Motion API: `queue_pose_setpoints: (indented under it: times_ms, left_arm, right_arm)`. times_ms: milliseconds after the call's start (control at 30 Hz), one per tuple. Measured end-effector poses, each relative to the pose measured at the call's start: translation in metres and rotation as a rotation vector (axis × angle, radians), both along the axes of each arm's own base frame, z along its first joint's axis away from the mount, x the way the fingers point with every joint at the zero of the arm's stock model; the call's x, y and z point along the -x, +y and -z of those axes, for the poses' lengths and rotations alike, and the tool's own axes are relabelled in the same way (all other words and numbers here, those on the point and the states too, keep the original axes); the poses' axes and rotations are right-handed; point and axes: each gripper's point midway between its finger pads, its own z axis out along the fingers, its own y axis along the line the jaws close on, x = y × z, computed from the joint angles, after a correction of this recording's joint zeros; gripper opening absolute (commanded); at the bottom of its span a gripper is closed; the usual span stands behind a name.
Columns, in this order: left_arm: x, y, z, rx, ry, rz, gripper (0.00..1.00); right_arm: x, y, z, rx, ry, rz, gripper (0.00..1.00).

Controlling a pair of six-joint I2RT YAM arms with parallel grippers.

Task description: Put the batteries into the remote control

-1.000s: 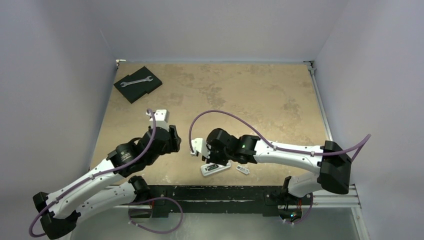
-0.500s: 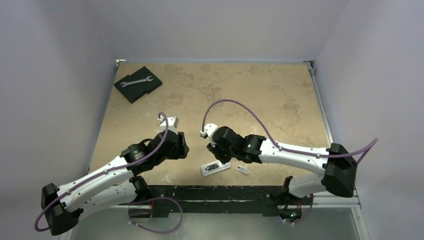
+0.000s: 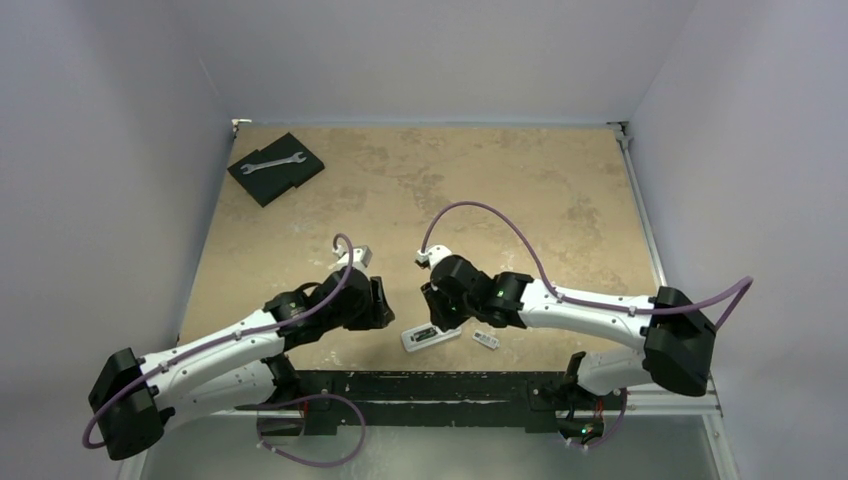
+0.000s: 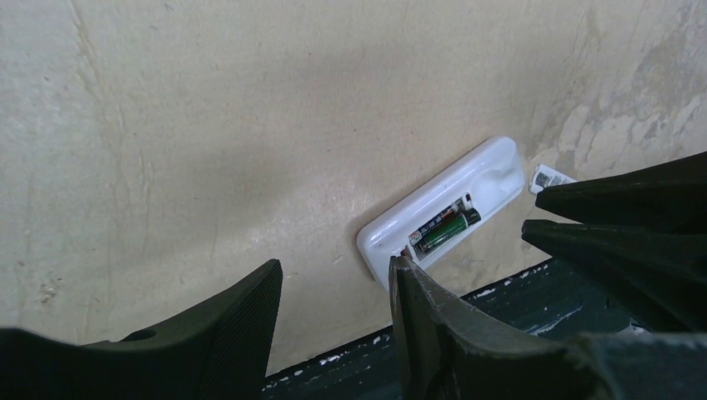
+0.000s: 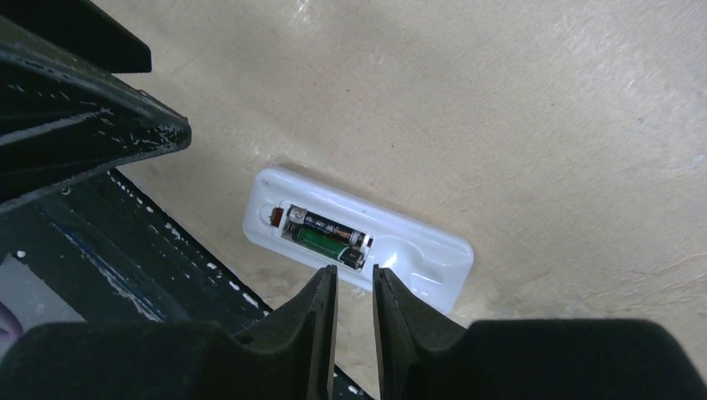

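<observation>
Far back left, out of play: wrench [image 3: 270,162] on black pad [image 3: 300,172]. Nearer, left gripper [image 4: 335,267], fingers [image 4: 242,325] about half open with nothing between, hanging low over the table [image 3: 520,190] just left of the remote control [image 4: 454,196]. Remote control lying back-up close to the table's front edge, bay uncovered, both batteries [image 5: 325,233] seated side by side inside. Directly over its far edge, right gripper [image 5: 354,271], fingertips [image 5: 321,304] only a sliver apart and gripping nothing. Farther right, small white cover piece [image 3: 486,340] flat on the table, just beside the remote and not touching it. Looks like loading done and closing the bay left to do. Risks, by judgement: with the bay open, a knock from either fingertip liable to pop a cell loose or to shove the light remote toward the front edge and off the table; with both grippers crowding the same small spot, a real chance of clashing; on so thin and flat a cover, fingertips apt to skid off or to pinch it crooked, jamming it askew over the bay instead of seating it shut.
</observation>
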Motion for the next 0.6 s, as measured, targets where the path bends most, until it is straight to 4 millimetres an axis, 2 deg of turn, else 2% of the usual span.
queue_pose_setpoints:
  times_ms: [133,600]
  left_arm:
    - [0.006,-0.005,0.012,0.015,0.046,0.013,0.5]
    - [0.013,-0.025,0.029,0.05,0.124,0.066,0.53]
  right_arm:
    - [0.003,0.004,0.008,-0.019,0.057,0.031,0.28]
    - [0.012,0.01,0.027,-0.021,0.141,0.046,0.27]
